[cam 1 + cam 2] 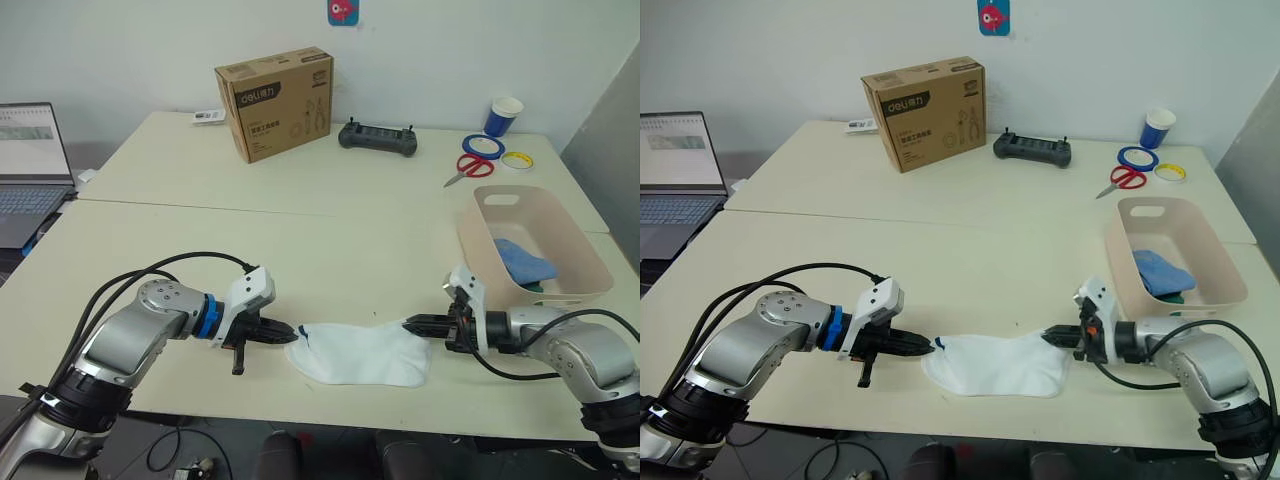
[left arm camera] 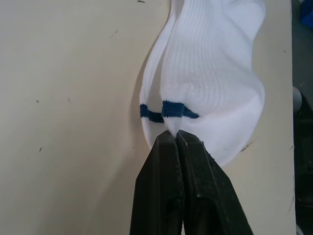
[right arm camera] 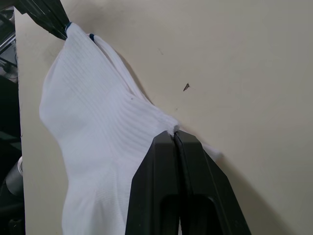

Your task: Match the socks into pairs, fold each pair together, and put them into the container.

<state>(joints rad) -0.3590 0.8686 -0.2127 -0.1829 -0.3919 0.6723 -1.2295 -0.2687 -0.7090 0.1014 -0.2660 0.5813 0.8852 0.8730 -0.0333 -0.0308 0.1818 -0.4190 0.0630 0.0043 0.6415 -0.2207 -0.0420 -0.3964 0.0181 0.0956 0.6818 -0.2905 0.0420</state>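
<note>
Right eye view — cardboard box (image 1: 925, 112) reads "deli".

White socks (image 1: 362, 354) lie flat near the table's (image 1: 300, 240) front edge, stretched between the two grippers. The left gripper (image 1: 291, 331), at the socks' 9 o'clock, has its fingers pinched on the cuff end. The right gripper (image 1: 412, 324), at their 3 o'clock, is clamped on the other end. At 2 o'clock from the socks sits the pink container (image 1: 575, 262), holding a blue sock (image 1: 522, 260) with a bit of dark green (image 1: 534, 288) beside it. Far back, at 11 o'clock, stands a cardboard box (image 1: 276, 103); scissors (image 1: 466, 168) lie at 1 o'clock.
</note>
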